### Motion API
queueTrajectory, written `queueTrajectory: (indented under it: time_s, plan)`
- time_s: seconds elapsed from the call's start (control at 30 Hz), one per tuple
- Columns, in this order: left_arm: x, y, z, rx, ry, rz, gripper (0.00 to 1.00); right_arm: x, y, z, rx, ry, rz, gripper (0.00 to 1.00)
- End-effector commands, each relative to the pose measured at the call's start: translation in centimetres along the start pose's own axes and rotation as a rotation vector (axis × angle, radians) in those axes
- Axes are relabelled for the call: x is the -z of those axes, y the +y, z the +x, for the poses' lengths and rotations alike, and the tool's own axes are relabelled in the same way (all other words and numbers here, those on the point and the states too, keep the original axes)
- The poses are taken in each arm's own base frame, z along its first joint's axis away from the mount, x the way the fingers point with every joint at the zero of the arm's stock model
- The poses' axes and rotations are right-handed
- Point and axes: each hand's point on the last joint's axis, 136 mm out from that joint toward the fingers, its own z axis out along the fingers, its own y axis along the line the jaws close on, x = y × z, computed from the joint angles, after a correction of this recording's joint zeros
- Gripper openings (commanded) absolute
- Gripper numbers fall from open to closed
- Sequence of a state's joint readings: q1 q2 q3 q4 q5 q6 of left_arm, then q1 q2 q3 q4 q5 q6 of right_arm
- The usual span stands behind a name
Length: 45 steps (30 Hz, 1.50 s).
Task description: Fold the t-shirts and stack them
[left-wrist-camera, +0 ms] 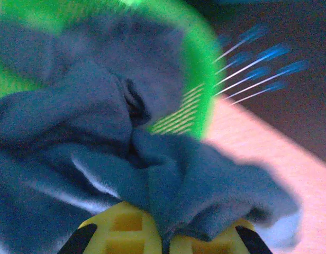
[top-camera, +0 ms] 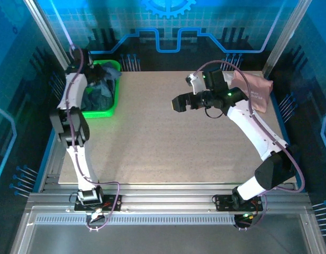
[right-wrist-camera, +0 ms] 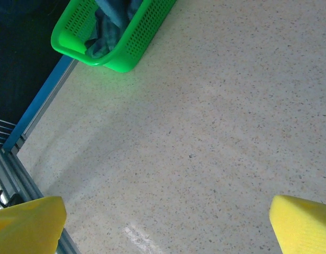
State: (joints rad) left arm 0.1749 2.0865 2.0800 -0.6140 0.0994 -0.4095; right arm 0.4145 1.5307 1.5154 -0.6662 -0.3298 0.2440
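**Left gripper** (left-wrist-camera: pixel 163 241): closed tight on a fold of the blue shirt (left-wrist-camera: pixel 99 137). In the left wrist view the cloth is bunched between the two yellow fingers (left-wrist-camera: pixel 126 233) and spills over both. The view is blurred, so how much cloth is pinched cannot be told.

**Blue shirt:** crumpled, with its bulk inside the green basket (top-camera: pixel 114 103). The basket stands at the far left corner of the table (top-camera: pixel 168 148). In the left wrist view the pinched part hangs in front of the basket's rim and the tabletop beyond it. From above, the left arm runs up along the table's left edge and holds its gripper above the basket.

**Right gripper** (top-camera: pixel 176 103): jaws spread wide, holding nothing. It hovers over the middle of the table, pointing left toward the basket and well apart from it. In the right wrist view its two yellow fingertips sit at the lower corners with speckled tabletop between them. The basket is at the upper left of that view, with blue cloth showing inside.

**Pink shirt** (top-camera: pixel 255 90): lies on the table at the far right corner, just beyond the right arm's wrist and partly behind it. It is well apart from the basket and touched by neither gripper. Its print cannot be made out, and whether it is folded cannot be told.
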Motion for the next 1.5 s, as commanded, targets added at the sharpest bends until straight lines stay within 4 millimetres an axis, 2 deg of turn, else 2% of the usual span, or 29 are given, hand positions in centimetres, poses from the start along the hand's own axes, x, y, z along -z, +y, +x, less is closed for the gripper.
queueTrajectory:
  time_s: [0.0,0.07,0.13,0.23,0.37,0.47,0.53,0.63,0.77,0.87,0.93,0.97,1.0,1.07,1.13,1.17,1.2,1.3,1.33,1.4,1.47]
  plan:
    - [18.8,-15.4,-6.8,-0.278,-0.398,0.349,0.0,0.9,-1.1,-0.9,-0.055,-0.056,0.011,1.0]
    - [24.2,-20.2,-5.8,-0.359,-0.452,0.449,0.0,1.0,-1.9,-1.2,-0.08,-0.076,0.023,1.0]
    - [29.1,-24.3,-5.2,-0.374,-0.484,0.585,0.0,1.2,-2.7,-1.4,-0.11,-0.098,0.034,1.0]
    - [33.4,-28.2,-4.8,-0.342,-0.503,0.778,0.0,1.6,-3.7,-1.6,-0.135,-0.122,0.053,1.0]
    - [36.0,-31.4,-4.6,-0.276,-0.498,0.962,0.0,2.5,-4.8,-1.6,-0.166,-0.152,0.074,1.0]
    - [36.0,-33.3,-3.6,-0.25,-0.455,1.049,0.0,3.4,-5.7,-1.1,-0.187,-0.171,0.095,1.0]
    - [34.8,-34.3,-2.4,-0.237,-0.399,1.071,0.0,4.0,-6.4,-0.6,-0.201,-0.18,0.112,1.0]
    - [30.9,-35.5,0.6,-0.226,-0.281,1.066,0.0,4.7,-7.7,0.5,-0.228,-0.188,0.144,1.0]
    - [24.3,-35.6,4.8,-0.197,-0.152,1.023,0.0,5.5,-9.8,2.4,-0.284,-0.194,0.183,1.0]
    - [19.2,-34.5,8.9,-0.168,-0.073,0.962,0.0,5.6,-11.0,3.9,-0.314,-0.183,0.219,1.0]
    - [14.7,-32.3,12.5,-0.12,0.011,0.892,0.0,5.1,-11.4,5.0,-0.327,-0.158,0.231,1.0]
    - [11.9,-30.4,14.5,-0.092,0.056,0.837,0.08,4.8,-11.7,5.8,-0.342,-0.138,0.236,1.0]
    - [8.9,-28.1,16.7,-0.075,0.096,0.761,0.39,4.4,-11.8,6.3,-0.354,-0.12,0.232,1.0]
    - [4.1,-22.9,19.7,-0.019,0.164,0.603,0.66,3.5,-11.8,7.7,-0.375,-0.064,0.233,1.0]
    - [1.4,-18.2,20.5,0.07,0.202,0.486,0.95,2.4,-11.0,9.3,-0.371,0.015,0.216,1.0]
    - [1.0,-16.3,20.2,0.098,0.197,0.432,0.99,1.9,-10.6,10.3,-0.357,0.062,0.22,1.0]
    - [1.1,-14.8,19.6,0.112,0.189,0.387,0.99,1.6,-10.4,11.2,-0.346,0.102,0.232,1.0]
    - [3.2,-12.0,17.8,0.085,0.152,0.268,0.99,0.7,-10.0,14.4,-0.351,0.212,0.266,1.0]
    - [3.7,-11.4,17.7,0.067,0.154,0.24,0.99,0.4,-10.1,15.2,-0.362,0.23,0.274,1.0]
    - [5.2,-10.7,18.5,0.03,0.194,0.199,0.99,-0.4,-10.3,16.5,-0.408,0.249,0.277,1.0]
    - [6.0,-10.9,20.7,0.029,0.267,0.23,0.99,-1.5,-10.4,17.0,-0.444,0.259,0.262,1.0]
